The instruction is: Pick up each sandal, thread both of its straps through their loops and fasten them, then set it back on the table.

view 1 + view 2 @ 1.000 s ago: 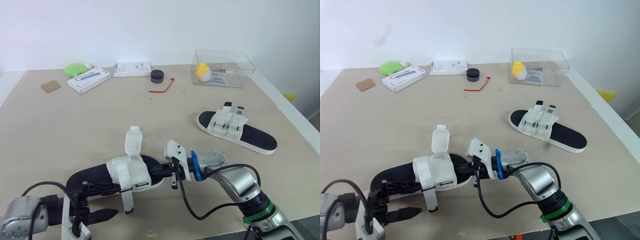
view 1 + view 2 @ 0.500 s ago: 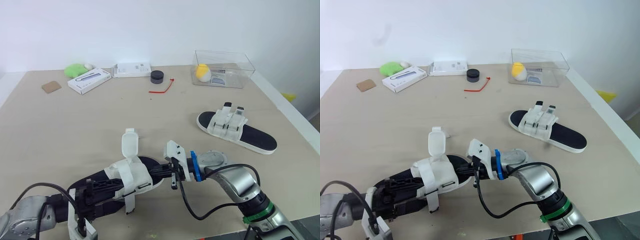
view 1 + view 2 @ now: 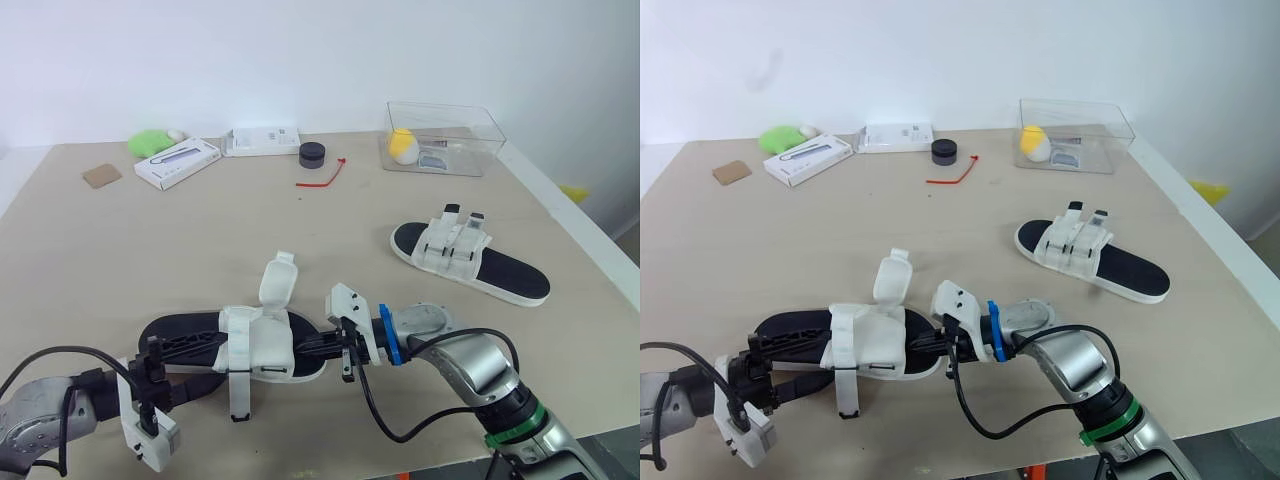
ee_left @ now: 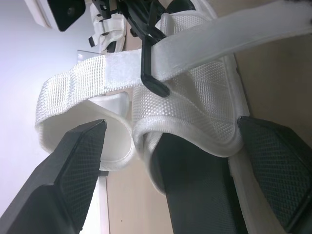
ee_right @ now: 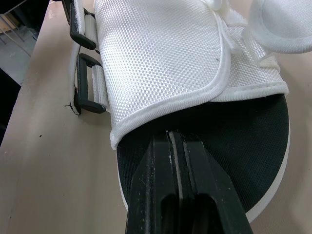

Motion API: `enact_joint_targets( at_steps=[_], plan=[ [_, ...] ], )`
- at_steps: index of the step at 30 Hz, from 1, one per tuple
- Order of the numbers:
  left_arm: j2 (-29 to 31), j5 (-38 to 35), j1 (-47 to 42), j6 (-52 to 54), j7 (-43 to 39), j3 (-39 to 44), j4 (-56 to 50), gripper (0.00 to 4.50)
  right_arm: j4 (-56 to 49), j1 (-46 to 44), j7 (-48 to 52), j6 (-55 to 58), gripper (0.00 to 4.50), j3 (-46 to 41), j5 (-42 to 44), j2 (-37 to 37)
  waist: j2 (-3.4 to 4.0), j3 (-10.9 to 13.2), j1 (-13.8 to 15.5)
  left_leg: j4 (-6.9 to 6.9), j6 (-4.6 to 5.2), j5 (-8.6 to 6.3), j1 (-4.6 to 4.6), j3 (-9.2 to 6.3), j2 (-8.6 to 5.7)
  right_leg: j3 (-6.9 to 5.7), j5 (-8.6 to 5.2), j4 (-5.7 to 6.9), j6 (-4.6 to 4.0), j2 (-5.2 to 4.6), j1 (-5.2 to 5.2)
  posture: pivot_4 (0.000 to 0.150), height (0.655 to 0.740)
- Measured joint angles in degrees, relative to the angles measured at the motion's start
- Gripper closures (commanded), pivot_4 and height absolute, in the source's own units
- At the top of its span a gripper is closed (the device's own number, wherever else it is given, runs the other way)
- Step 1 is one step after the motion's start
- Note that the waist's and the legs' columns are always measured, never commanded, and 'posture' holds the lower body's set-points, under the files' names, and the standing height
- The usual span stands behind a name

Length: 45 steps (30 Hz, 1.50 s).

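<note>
The near sandal [image 3: 262, 340] has a black sole and a white mesh upper and lies near the table's front edge. One unfastened strap [image 3: 277, 282] stands up from it. The other strap [image 3: 238, 398] hangs toward the table's front edge. My left gripper [image 3: 200, 365] is open, with a finger [image 4: 80, 161] on each side of the sandal's heel end. My right gripper [image 5: 178, 141] is shut, its tips resting on the black insole at the toe end, just under the upper [image 5: 161, 63]. Black loops [image 5: 87, 83] sit along the upper's side. The second sandal [image 3: 470, 262] lies at the right with its straps folded over.
At the back right stands a clear box [image 3: 445, 135] with a yellow object inside. Along the back are a red tie [image 3: 325, 175], a black cap [image 3: 313, 152], two white boxes [image 3: 178, 160], a green object [image 3: 150, 138] and a brown card [image 3: 102, 174].
The near sandal's heel has swung up, so it now lies more level. The upright strap has shifted right. My left gripper has come up around the heel; the right one has stayed put.
</note>
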Motion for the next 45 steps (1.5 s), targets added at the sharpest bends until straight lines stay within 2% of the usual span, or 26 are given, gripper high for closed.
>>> enact_joint_targets(
  at_steps=[11, 16, 22, 31, 41, 44, 45],
  plan=[
    [0.09, 0.01, 6.45, -6.26, 5.25, 5.75, -1.42, 0.04, 0.01, 0.06, -0.04, 0.18, 4.50, -0.03, 0.36, 0.01, 0.00, -0.02, 0.00, -0.02, -0.01, -0.01, 0.01, 0.05, 0.02, 0.01, -0.04, 0.00, -0.08, -0.05, -0.02, 0.150, 0.7400],
    [-2.08, 7.90, 3.79, -17.12, 5.90, 7.78, 1.36, 0.04, 0.08, 0.02, 0.04, 0.19, 4.50, 0.02, 0.36, 0.01, 0.08, -0.11, 0.00, -0.02, -0.01, -0.01, 0.02, 0.15, 0.01, 0.05, -0.06, 0.00, -0.14, -0.05, -0.01, 0.150, 0.7400],
    [-4.85, 13.11, -0.48, -22.44, 6.11, 7.83, 3.72, 0.04, 0.23, -0.62, 0.10, 0.68, 4.50, 0.35, 0.41, 0.08, 0.00, -0.19, -0.02, -0.02, -0.01, -0.01, 0.02, 0.14, 0.04, 0.05, 0.03, 0.00, -0.05, -0.04, -0.02, 0.150, 0.7400],
    [-6.60, 17.85, -4.42, -23.48, 8.61, 4.02, 6.36, 0.04, 0.50, -1.02, 0.31, 1.21, 4.50, 0.40, 0.60, 0.08, 0.09, -0.38, -0.04, -0.02, -0.01, -0.01, 0.02, 0.15, 0.04, 0.07, 0.04, 0.00, -0.01, -0.03, -0.01, 0.150, 0.7400],
    [-6.47, 19.86, -5.12, -23.48, 12.20, 0.83, 6.97, 0.04, 0.57, -1.02, 0.13, 1.75, 4.50, 0.43, 0.62, 0.24, 0.34, -0.72, -0.04, -0.02, -0.01, -0.01, 0.05, 0.16, 0.02, 0.09, 0.05, 0.01, 0.04, -0.04, 0.00, 0.150, 0.7400],
    [-6.47, 20.36, -5.28, -23.47, 12.47, -0.31, 7.17, 0.86, 0.61, -1.03, 0.13, 1.77, 4.50, 0.43, 0.62, 0.32, 0.35, -0.73, -0.04, -0.02, -0.01, -0.01, 0.05, 0.17, 0.02, 0.10, 0.05, 0.01, 0.03, -0.03, 0.00, 0.150, 0.7400],
    [-6.47, 20.84, -5.14, -23.47, 12.43, -1.01, 7.26, 1.30, 0.62, -1.03, 0.13, 1.77, 4.50, 0.43, 0.62, 0.35, 0.35, -0.73, -0.05, -0.02, -0.01, -0.01, 0.05, 0.17, 0.02, 0.10, 0.05, 0.01, 0.03, -0.02, -0.01, 0.150, 0.7400]
  ],
)
